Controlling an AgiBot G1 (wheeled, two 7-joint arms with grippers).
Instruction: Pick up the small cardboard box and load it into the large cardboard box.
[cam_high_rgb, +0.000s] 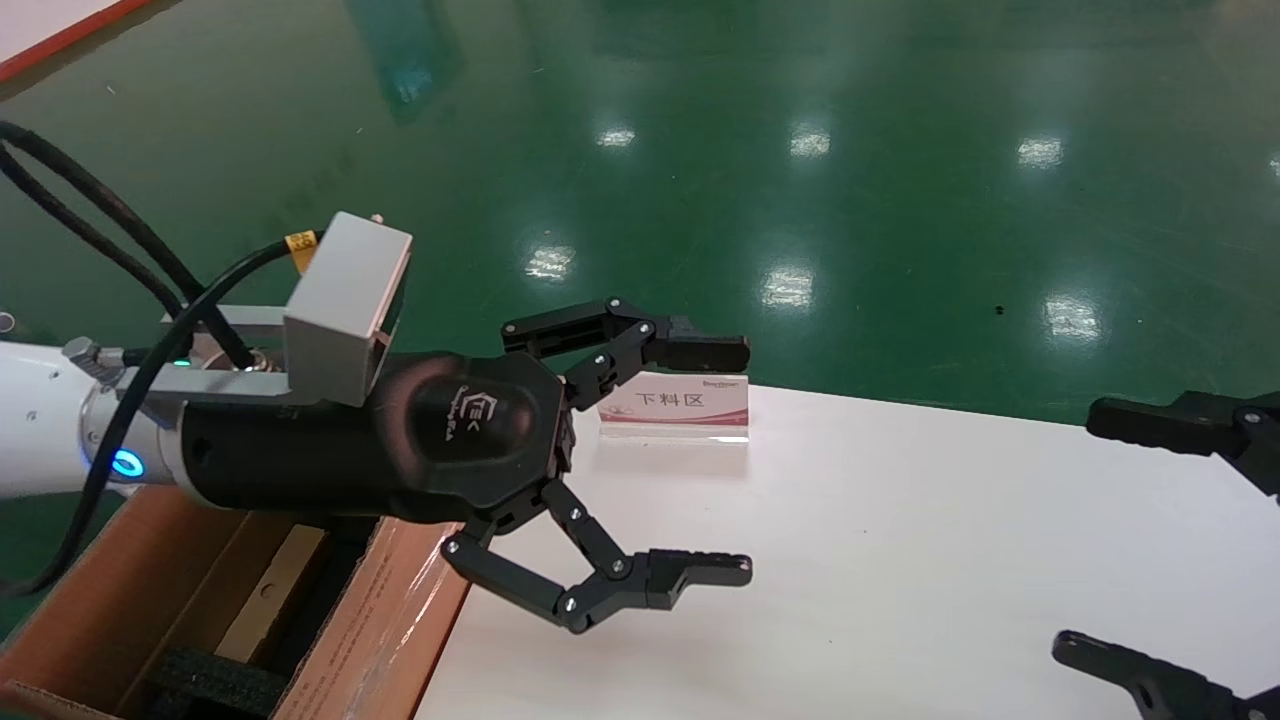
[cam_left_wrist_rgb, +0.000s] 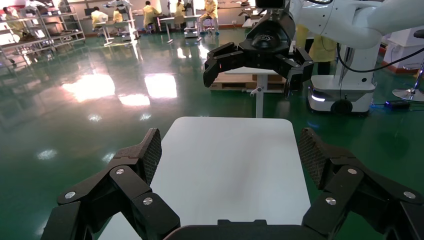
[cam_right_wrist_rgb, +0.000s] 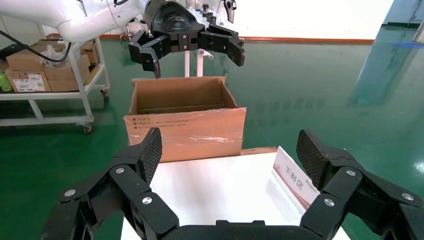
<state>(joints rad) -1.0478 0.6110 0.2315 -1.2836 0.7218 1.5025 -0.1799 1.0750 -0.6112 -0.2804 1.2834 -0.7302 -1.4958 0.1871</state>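
Jaws spread wide and empty, our left gripper (cam_high_rgb: 745, 460) hangs over the tabletop (cam_high_rgb: 900, 560) beside the large box (cam_high_rgb: 380, 620). Our right gripper (cam_high_rgb: 1150, 540) gapes too.

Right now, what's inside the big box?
In the large box: black foam at the bottom and a light brown cardboard piece. The open left gripper and its arm cover the rest.
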